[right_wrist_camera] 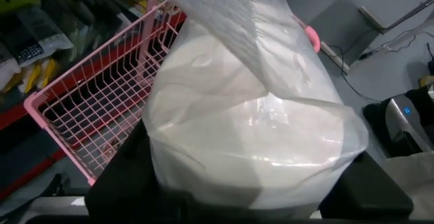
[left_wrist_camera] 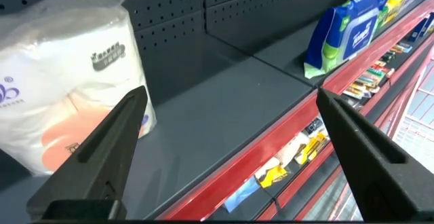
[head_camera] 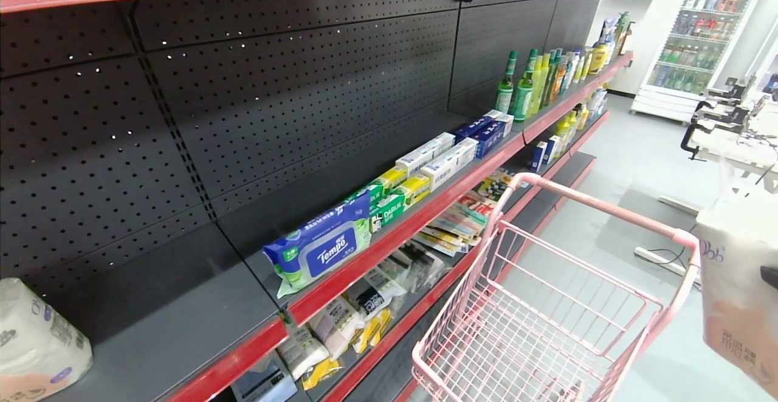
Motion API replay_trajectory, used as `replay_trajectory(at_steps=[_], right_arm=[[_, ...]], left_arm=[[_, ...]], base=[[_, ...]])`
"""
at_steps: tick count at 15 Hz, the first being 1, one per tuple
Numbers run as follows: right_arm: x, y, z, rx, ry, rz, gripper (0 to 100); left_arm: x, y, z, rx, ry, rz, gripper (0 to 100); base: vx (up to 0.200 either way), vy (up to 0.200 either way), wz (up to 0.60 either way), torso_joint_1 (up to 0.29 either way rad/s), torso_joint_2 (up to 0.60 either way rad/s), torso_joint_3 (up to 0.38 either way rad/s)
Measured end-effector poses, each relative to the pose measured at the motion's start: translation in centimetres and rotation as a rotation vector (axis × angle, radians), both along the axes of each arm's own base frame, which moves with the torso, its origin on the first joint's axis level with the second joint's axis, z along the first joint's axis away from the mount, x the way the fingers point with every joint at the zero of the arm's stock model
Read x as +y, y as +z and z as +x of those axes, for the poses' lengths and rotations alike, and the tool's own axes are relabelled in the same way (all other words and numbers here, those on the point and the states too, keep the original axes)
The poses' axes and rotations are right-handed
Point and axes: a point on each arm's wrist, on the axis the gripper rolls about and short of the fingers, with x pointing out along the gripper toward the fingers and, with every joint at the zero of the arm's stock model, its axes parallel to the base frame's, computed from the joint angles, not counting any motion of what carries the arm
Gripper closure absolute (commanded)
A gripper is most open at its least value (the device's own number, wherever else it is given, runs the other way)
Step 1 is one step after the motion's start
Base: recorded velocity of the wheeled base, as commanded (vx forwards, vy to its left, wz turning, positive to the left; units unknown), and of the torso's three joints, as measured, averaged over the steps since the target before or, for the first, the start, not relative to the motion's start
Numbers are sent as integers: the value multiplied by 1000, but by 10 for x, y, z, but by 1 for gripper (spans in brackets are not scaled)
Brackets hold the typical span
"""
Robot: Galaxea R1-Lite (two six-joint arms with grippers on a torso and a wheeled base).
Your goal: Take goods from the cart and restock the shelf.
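My right gripper [right_wrist_camera: 247, 200] is shut on a plastic-wrapped pack of tissue rolls [right_wrist_camera: 251, 122], one dark finger [right_wrist_camera: 125, 176] on each side of it. The head view has that pack [head_camera: 738, 280] hanging at the far right, beside and above the pink cart [head_camera: 547, 317], whose basket looks empty. A second pack of tissue rolls [left_wrist_camera: 61, 81] stands on the dark grey shelf board [left_wrist_camera: 224, 95] at its left end [head_camera: 36, 347]. My left gripper [left_wrist_camera: 230, 163] is open just in front of that shelf, apart from the pack, with nothing between its fingers.
A blue-and-green wet-wipes pack [head_camera: 319, 250] lies on the same shelf, then toothpaste boxes [head_camera: 419, 168] and green bottles [head_camera: 523, 86] further right. Bare shelf board lies between tissue pack and wipes. Lower shelves [head_camera: 364, 311] hold small goods. A drinks fridge [head_camera: 693, 37] stands at the back right.
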Motion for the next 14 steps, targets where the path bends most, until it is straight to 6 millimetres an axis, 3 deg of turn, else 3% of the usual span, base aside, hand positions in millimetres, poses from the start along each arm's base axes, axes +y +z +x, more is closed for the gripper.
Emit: replay_trajectory(at_steps=[10,14], right_arm=[[-1,-9,0,36,-1,-26,100],[-2,-11,1,41,-14,-25,100]], left_arm=[[0,0,0,0,0,0,0],[0,0,0,0,0,0,0]], base=[[0,0,0,53,-113,-61],[0,0,600,6,1,2]])
